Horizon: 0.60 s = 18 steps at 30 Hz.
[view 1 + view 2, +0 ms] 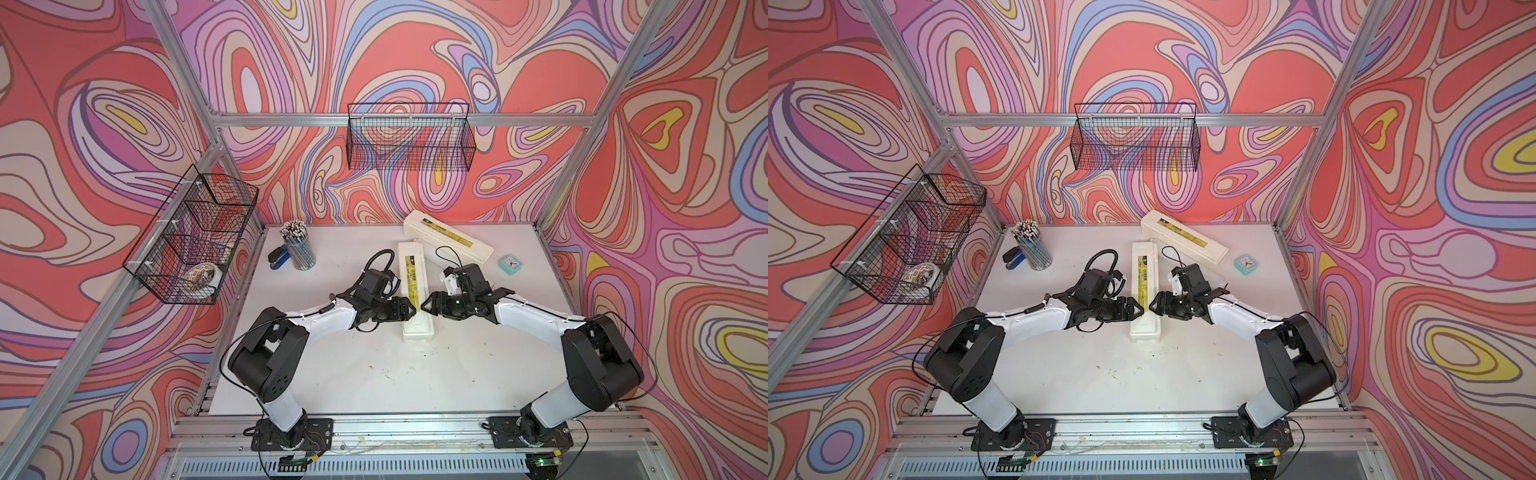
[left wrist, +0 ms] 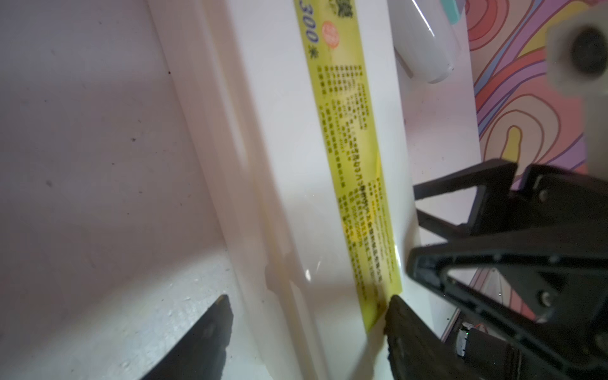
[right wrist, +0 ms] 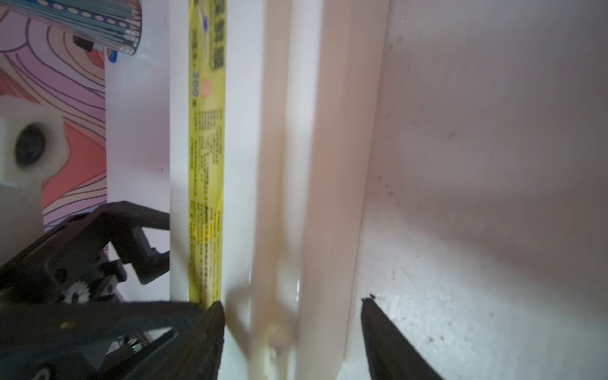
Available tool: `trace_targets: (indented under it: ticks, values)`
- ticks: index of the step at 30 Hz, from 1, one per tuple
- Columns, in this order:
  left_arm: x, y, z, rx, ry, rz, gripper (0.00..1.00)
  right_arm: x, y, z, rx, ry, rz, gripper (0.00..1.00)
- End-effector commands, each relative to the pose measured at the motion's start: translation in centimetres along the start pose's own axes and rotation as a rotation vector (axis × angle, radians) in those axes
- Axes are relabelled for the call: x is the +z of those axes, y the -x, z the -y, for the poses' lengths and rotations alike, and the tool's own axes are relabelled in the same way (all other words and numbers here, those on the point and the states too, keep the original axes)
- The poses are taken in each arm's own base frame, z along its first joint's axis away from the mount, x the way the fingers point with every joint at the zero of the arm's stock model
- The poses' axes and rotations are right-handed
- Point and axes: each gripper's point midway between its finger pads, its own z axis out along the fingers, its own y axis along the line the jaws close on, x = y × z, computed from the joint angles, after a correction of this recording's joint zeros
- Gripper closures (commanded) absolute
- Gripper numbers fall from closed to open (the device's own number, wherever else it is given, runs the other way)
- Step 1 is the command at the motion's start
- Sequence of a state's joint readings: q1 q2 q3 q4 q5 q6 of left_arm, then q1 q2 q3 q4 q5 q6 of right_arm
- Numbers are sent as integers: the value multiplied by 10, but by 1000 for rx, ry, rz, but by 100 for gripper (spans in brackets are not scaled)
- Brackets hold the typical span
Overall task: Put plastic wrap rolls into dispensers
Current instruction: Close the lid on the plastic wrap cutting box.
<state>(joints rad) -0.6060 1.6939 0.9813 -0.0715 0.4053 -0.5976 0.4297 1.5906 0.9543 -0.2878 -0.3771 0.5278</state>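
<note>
Evidently I am not yet done with the job. The near long cream-white plastic dispenser box (image 1: 409, 266), with its yellow-and-black label strip, lies lengthwise in the middle of the white worktop (image 1: 353, 365) with its lid down. The second cream-white dispenser box (image 1: 446, 237) sits slantwise behind it, also closed. I see a glossy white wrap roll loose on the worktop between the boxes, so I judge at least one is still to go in, though the shut lids hide what is inside.

My left pincer (image 1: 411, 311) and right pincer (image 1: 425, 308) face each other across the nearer half of the near box. In the left wrist view the left jaws stand wide, with one finger (image 2: 204, 339) over bare worktop and the other at the label's edge. In the right wrist view the right jaws stand moderately apart astride the box's long edge, clamping nothing.

Next I would close the right jaws at the near box, keeping the tips from snagging the lid or nudging the box. Once the loose roll is in, I would check that both lids sit flush.
</note>
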Motion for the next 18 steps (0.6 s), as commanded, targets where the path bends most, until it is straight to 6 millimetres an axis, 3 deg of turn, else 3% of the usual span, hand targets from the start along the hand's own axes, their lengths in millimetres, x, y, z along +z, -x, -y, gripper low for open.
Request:
trace_targets:
  ticks: [1, 6, 9, 12, 18]
  values:
    - [-2, -41, -57, 33, 278, -198, 21, -1, 17, 29, -33, -166, 0, 33]
    - [-15, 7, -44, 64, 225, -95, 17, 11, 68, 22, -13, -102, 79, 32]
    - [-20, 43, -44, 39, 150, -19, 17, 28, 94, 13, -20, -54, 94, 32]
    - [-20, 80, -37, 44, 79, 29, 17, 43, 112, 4, -40, -9, 97, 31]
    - [-10, 130, -15, 112, 3, 79, 17, 61, 143, 2, -31, 26, 132, 30]
